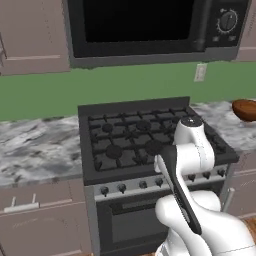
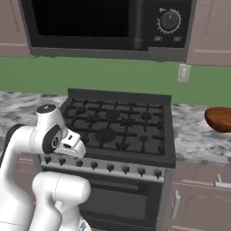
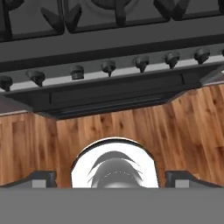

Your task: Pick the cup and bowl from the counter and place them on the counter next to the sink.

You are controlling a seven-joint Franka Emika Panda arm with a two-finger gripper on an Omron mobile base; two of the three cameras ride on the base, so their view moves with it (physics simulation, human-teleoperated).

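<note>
Left base view has the white arm [image 1: 192, 165] folded low in front of the black gas stove [image 1: 145, 137], with its upper links rising from the lower right and none of it reaching toward the task's things. The bowl [image 1: 245, 109], glossy and reddish-brown, sits on the marbled table [image 1: 35, 145] at the far right edge of that view, to the right of the stove; the right base view shows the same bowl [image 2: 218, 119] resting on the table [image 2: 194, 135] well apart from the arm [image 2: 49, 135]. A microwave [image 2: 108, 25] hangs above the stove, and a wall outlet [image 2: 182, 72] sits on the green backsplash. I cannot make out the green cup or the sink from these angles. Hand view looks down at the stove's knob row [image 3: 109, 68], the oven door handle [image 3: 113, 94] and the wooden floor [image 3: 183, 131], so the hand points downward near the oven front rather than at the table. The jaws [image 3: 113, 177] appear at the bottom as two dark tips set wide apart with nothing between them. By my reading the task has barely begun: the bowl remains untouched, nothing is held, and both picks and both placements beside the sink are left to do, probably starting with a move toward the bowl on the right.
</note>
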